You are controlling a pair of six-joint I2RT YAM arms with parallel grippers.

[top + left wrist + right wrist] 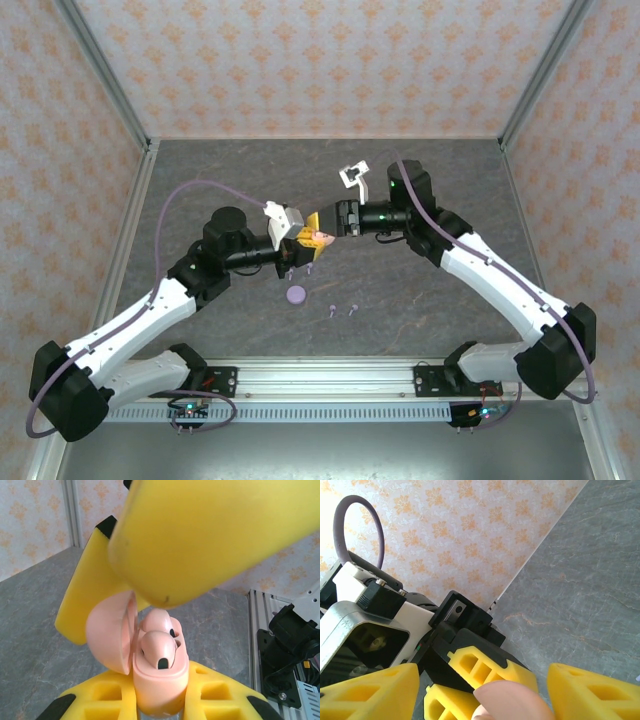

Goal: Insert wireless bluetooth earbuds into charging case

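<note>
Open pink charging case [161, 692], at frame centre, clamped between the left gripper [297, 246] fingers. Two pink earbuds [159, 649] sit in its wells. The right gripper [324, 225] fingers stand apart, straddling the raised lid [107, 630]. On the table [430, 300] below lie a lilac disc [295, 295] and, near its right, two lilac earbuds [331, 309].

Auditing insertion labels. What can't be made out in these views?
- Top view: what is inside the pink case; too small to see.
- Left wrist view: whether the pink shape behind the front bud is a second bud; the front bud half hides it. The blurred right gripper's finger covers the upper frame.
- Right wrist view: the bottom edge cuts off the case, so its inside is hidden.
- Top view: which way the lilac buds lie; too small.
</note>
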